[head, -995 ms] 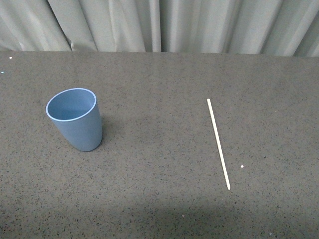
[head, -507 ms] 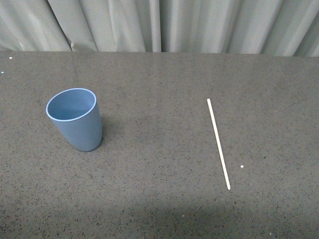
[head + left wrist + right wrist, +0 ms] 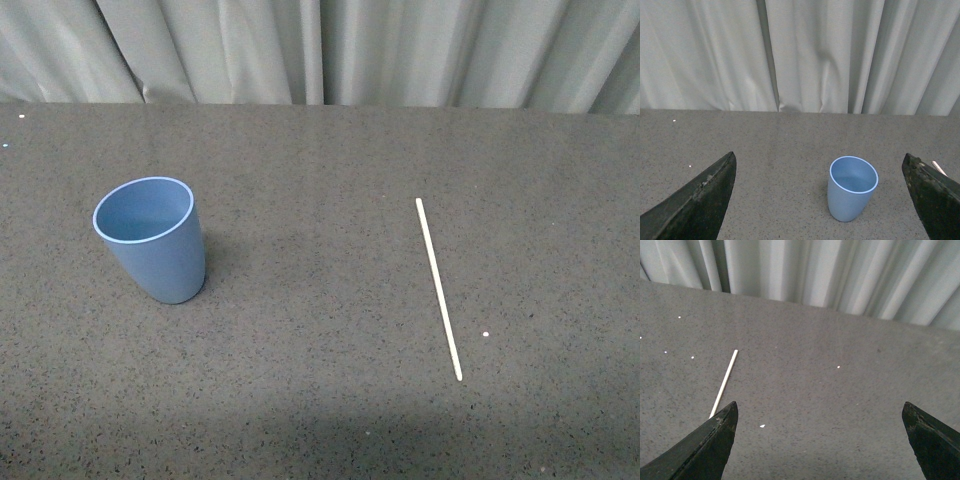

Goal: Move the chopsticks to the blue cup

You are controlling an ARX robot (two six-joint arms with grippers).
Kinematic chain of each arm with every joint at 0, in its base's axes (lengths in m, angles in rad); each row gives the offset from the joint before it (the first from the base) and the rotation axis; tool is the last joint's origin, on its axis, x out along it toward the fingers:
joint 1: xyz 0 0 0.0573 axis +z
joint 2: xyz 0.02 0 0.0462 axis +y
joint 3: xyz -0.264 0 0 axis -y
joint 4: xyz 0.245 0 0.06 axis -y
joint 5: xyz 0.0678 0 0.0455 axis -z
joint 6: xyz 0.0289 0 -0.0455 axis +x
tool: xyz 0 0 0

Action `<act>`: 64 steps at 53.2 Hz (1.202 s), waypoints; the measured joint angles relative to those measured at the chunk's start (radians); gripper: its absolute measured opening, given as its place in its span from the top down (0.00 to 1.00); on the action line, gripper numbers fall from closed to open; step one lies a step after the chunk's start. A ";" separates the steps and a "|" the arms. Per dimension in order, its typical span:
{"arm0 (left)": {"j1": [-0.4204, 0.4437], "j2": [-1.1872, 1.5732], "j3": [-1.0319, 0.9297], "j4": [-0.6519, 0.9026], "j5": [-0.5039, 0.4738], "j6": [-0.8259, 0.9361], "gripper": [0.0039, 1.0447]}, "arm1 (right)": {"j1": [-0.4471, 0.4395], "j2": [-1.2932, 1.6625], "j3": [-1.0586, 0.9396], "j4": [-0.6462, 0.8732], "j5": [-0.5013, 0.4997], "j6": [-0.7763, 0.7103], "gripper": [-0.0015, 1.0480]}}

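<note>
Tabletop (image 3: 320, 400): dark grey, matte, finely speckled like stone, with a few white flecks scattered on it. Blue cup (image 3: 152, 245) stands upright on my left side. It is smooth light-blue plastic with a round mouth and a paler rim, tapering to the base. Chopsticks (image 3: 438, 288): one very thin, straight, cream-white stick lying flat on my right side, well apart from the cup. Pleated pale-grey curtain (image 3: 320, 50) hangs behind the table's far edge. My left gripper (image 3: 818, 156) is spread wide, its dark wedge-shaped fingers (image 3: 700, 200) either side of the cup and clear of it, gripping nothing. My right gripper (image 3: 820, 405) is likewise spread wide and bare. In its wrist view, one end of the stick lies close to a fingertip.
</note>
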 joint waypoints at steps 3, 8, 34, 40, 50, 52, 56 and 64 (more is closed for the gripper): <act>0.000 0.000 0.000 0.000 0.000 0.000 0.06 | 0.012 0.144 0.059 0.038 -0.031 0.049 0.09; 0.000 0.000 0.000 0.000 0.000 0.000 0.06 | 0.053 0.422 0.166 0.075 -0.042 0.109 0.09; 0.000 0.000 0.000 0.000 0.000 0.000 0.06 | 0.153 1.201 0.661 -0.119 -0.063 0.222 0.09; 0.000 0.000 0.000 0.000 0.000 0.000 0.06 | 0.164 1.281 0.749 -0.158 -0.064 0.249 0.09; 0.000 0.000 0.000 0.000 0.000 0.000 0.06 | 0.181 1.402 0.892 -0.226 -0.082 0.275 0.09; 0.000 0.000 0.000 0.000 0.000 0.000 0.06 | 0.185 1.425 0.919 -0.245 -0.089 0.277 0.09; 0.000 0.000 0.000 0.000 0.000 0.000 0.06 | 0.194 1.466 0.974 -0.285 -0.095 0.280 0.09; 0.000 0.000 0.000 0.000 0.000 0.000 0.06 | 0.211 1.527 1.054 -0.342 -0.099 0.285 0.09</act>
